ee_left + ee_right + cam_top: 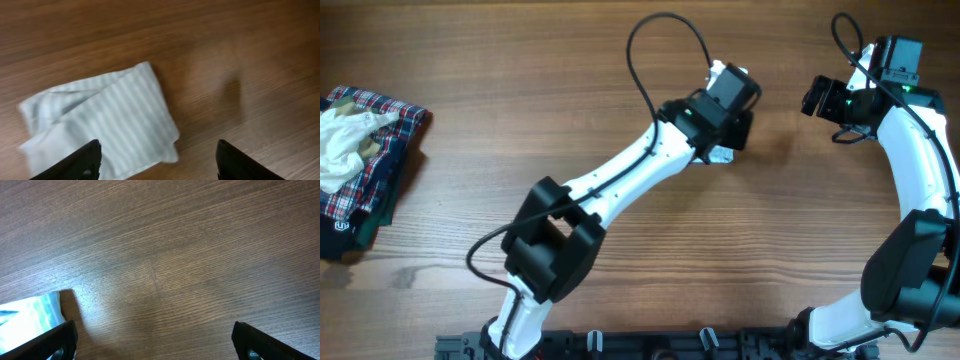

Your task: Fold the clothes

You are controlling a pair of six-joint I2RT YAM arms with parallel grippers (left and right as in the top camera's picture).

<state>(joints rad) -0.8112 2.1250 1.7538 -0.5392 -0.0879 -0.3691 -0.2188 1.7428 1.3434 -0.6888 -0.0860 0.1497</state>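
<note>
Left wrist view first: the striped cloth (105,125) is being shown lying flat on the desk (225,50), doubled over on itself and spreading toward 10 o'clock from the left claw (157,147). Its long axis is being read as running roughly from 8 to 2 o'clock, with the near corner sitting just inside the gap between the fingers. That claw is being held wide open above it, with nothing gripped.

In the right wrist view only a corner of the cloth is being caught, off at 9 o'clock from the right claw (154,327), which is likewise being held spread wide and empty. From overhead, the cloth is being almost wholly hidden beneath the left claw, with the right claw standing off at about 2 o'clock.

The left arm is being judged the nearer one, so any grasp is being expected to go down and toward 10 o'clock. A pile of folded clothes (365,165) is being seen well apart, at the desk's 9 o'clock edge.
</note>
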